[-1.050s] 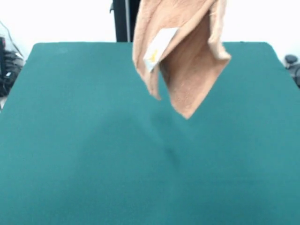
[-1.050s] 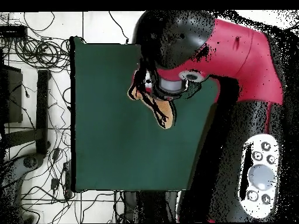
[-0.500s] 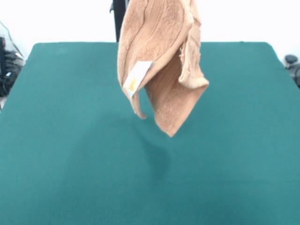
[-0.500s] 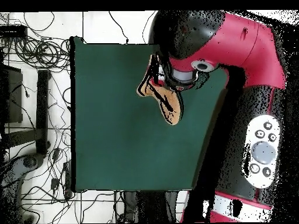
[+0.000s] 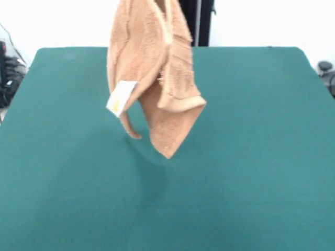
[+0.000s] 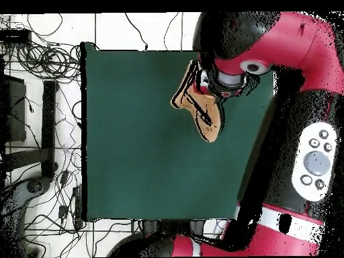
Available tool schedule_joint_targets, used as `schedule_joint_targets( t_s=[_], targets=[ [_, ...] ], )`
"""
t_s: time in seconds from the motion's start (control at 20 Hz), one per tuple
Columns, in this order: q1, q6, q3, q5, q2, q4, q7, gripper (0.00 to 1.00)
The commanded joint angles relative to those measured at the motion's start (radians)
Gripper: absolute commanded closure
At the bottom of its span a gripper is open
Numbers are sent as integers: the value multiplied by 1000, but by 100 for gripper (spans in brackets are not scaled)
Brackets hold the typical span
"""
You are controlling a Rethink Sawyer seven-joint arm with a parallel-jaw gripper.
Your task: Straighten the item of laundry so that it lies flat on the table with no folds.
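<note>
Hanging bunched, the towel (image 5: 157, 78) dangles above the table (image 5: 261, 157).

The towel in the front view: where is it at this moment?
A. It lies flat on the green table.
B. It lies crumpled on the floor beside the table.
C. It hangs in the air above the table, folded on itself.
C: the towel hangs from above, its lowest corner clear of the table, with its white label dangling.
</note>
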Motion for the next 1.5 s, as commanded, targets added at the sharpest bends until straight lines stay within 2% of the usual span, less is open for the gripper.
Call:
schedule_joint_targets(
  t_s=[0.05,0.45,0.9,1.15,1.5],
  targets=[
    [-11,152,110,-36,44,-108,-114,100],
    [-31,219,112,-47,79,-193,-146,100],
    [-26,134,83,-47,19,-80,-155,100],
    [-50,160,91,-66,47,-134,-205,100],
    [-62,78,80,-62,-3,-22,-221,100]
  ],
)
